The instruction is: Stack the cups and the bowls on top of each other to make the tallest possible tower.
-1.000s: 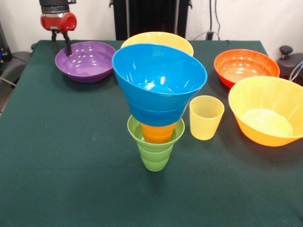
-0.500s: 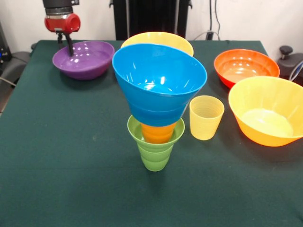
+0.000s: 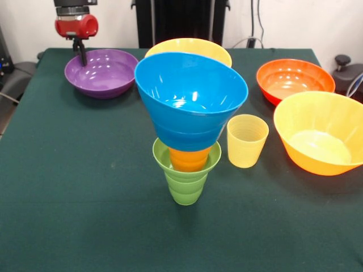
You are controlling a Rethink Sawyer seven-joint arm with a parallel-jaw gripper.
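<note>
Tower [image 3: 190, 122] mid-surface is green cup, orange cup, tilted blue bowl so far; yellow cup [image 3: 247, 140] and other bowls still loose; gripper [image 3: 78, 50] pinches purple bowl [image 3: 102, 72] rim at far corner, fingers closed.

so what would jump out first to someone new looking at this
The tilted glossy blue plastic bowl, mid-table, tops a column: orange ribbed cup nested in a green ribbed cup. Far back left, the red and black gripper reaches the purple plastic bowl's rim.
</note>
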